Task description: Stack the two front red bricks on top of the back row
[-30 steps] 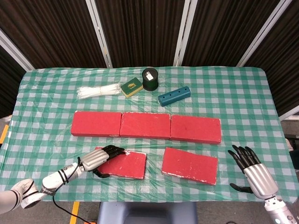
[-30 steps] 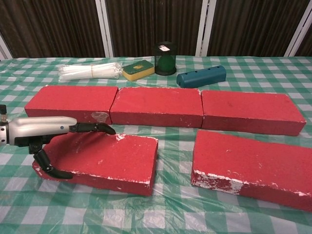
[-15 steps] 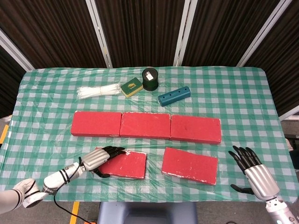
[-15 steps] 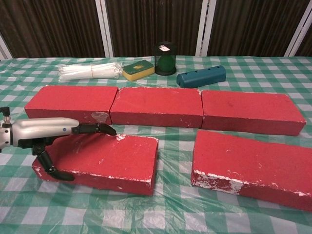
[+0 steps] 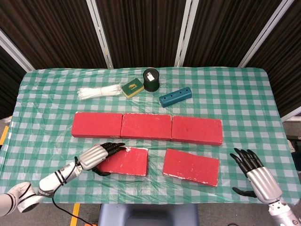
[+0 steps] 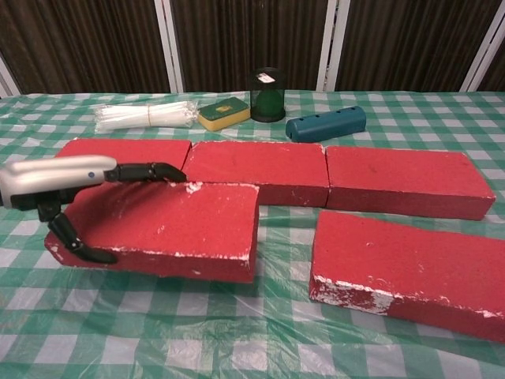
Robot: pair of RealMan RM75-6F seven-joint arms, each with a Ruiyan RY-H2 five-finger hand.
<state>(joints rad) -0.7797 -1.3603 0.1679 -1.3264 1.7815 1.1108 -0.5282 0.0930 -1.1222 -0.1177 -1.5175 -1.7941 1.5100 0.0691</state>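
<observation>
Gripping the front-left brick by its left edge, the left hand holds it raised; right hand open.

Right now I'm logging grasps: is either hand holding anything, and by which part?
The left hand grips the front-left red brick by its left end, lifted off the table. The right hand holds nothing.
</observation>
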